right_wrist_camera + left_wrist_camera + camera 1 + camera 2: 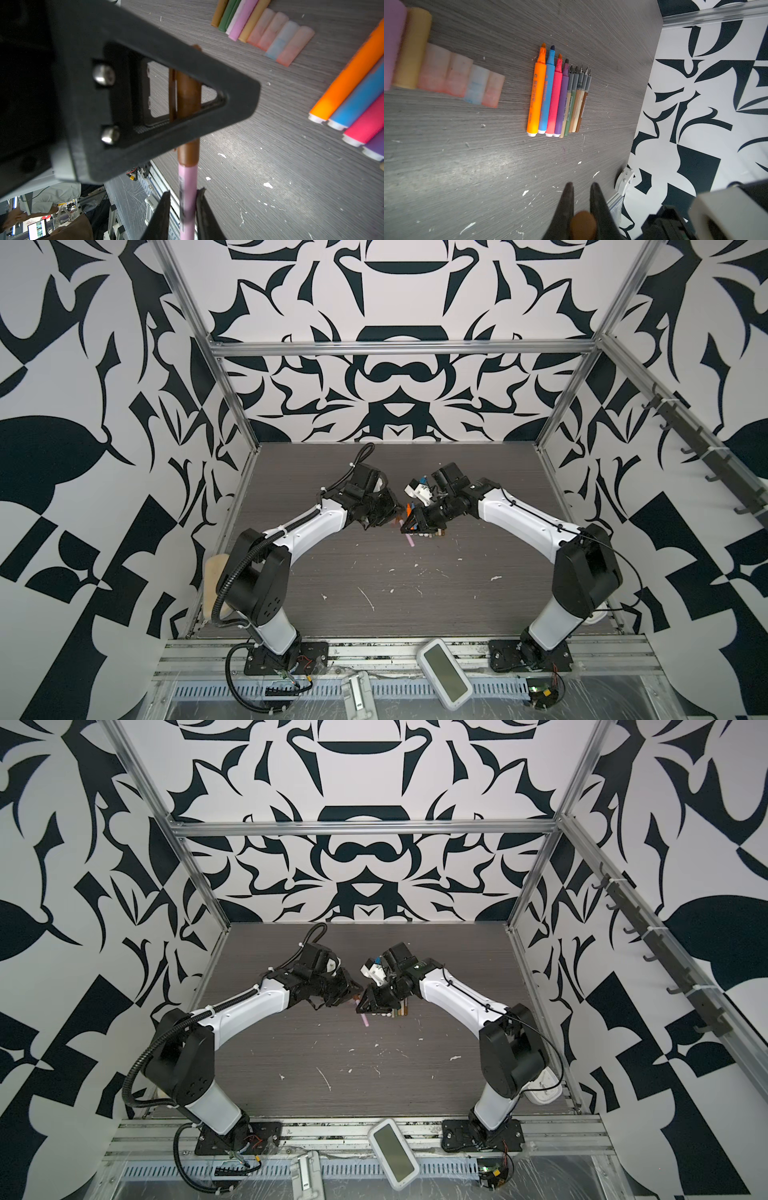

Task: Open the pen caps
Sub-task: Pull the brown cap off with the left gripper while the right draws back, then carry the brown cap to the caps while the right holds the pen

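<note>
On the table (pixel 467 166) nine pens (pixel 550 97) lay uncapped; the left gripper (pixel 581 187) pinched the last, brown cap (pixel 583 223), the right gripper (pixel 184 191) with jaws narrow about its pink pen (pixel 188 176), grip unclear.

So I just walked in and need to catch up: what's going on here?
The left gripper is shut on the brown cap of a pink pen. The right gripper straddles its barrel, a gap showing on one side. That cap is on; uncapped pens and loose caps lie in rows on the table.
</note>
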Tool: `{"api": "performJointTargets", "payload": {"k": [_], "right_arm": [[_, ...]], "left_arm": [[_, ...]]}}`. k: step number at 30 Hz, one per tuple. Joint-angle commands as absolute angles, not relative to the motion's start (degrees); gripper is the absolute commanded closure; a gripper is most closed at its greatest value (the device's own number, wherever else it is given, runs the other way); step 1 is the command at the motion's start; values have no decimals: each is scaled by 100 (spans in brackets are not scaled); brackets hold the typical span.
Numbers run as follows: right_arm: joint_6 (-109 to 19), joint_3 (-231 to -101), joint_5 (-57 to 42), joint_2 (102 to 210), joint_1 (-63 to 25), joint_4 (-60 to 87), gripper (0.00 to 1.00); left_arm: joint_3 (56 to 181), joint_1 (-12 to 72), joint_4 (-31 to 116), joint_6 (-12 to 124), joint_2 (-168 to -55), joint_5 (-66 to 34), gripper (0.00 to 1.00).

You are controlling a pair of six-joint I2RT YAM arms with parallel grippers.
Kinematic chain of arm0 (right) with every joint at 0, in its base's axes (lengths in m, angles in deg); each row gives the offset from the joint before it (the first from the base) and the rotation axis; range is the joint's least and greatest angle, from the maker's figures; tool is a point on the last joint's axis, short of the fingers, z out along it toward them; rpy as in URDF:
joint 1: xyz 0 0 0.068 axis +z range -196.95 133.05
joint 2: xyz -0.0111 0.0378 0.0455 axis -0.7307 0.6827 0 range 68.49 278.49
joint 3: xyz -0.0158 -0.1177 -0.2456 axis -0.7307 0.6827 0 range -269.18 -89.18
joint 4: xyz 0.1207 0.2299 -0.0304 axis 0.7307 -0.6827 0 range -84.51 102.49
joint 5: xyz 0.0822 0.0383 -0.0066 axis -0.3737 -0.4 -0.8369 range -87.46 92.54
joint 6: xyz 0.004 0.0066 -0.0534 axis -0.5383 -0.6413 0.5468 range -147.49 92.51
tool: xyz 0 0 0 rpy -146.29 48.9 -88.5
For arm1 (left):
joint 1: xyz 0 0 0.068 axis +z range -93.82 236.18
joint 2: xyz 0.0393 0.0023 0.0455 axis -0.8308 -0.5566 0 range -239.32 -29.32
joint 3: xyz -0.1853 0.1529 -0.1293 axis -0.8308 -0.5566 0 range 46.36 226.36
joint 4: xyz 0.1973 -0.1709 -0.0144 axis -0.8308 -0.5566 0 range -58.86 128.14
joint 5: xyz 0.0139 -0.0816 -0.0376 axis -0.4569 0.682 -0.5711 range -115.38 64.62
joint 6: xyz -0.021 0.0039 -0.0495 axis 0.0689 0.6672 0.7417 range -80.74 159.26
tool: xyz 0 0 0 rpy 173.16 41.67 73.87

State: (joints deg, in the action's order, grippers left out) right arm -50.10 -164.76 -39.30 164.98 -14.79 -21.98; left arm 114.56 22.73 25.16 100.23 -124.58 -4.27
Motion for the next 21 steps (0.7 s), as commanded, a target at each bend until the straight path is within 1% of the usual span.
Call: {"api": "performJointTargets", "payload": {"k": [1, 3, 7, 8, 13, 14, 16, 18, 20, 21], "right_arm": [[-4973, -16460, -4117, 16469, -1473, -2186, 76], [-4945, -16468, -4114, 16482, -1470, -2220, 77], [-4923, -16480, -4089, 16473, -1471, -2242, 96], [-4918, -16480, -4055, 16457, -1471, -2272, 100], [-4859, -16357, -3898, 16304, -1472, -2413, 100], [-4864, -16246, -3916, 16209, -1456, -2425, 100], [-4807, -15909, -3855, 15912, -1354, -2494, 100], [-4620, -15467, -3648, 15510, -1126, -2648, 100], [-4616, -15004, -3644, 15128, -1030, -2645, 100], [-4665, -14775, -3663, 14921, -1034, -2585, 100]], "left_arm": [[11620, 2261, 2626, 10139, -12526, -389, 100], [11632, 2261, 2645, 10164, -12544, -384, 100], [11632, 2261, 2645, 10180, -12547, -400, 100], [11636, 2261, 2645, 10188, -12547, -389, 100], [11472, 2374, 2876, 10481, -12521, -348, 100], [11479, 2529, 2968, 10509, -12568, -284, 100], [11913, 3146, 2761, 10239, -12814, -25, 100], [12917, 4060, 1934, 9707, -13345, 160, 100], [13826, 4745, 1342, 9459, -13817, 259, 100], [14179, 4944, 1226, 9362, -13983, 324, 100]]}}
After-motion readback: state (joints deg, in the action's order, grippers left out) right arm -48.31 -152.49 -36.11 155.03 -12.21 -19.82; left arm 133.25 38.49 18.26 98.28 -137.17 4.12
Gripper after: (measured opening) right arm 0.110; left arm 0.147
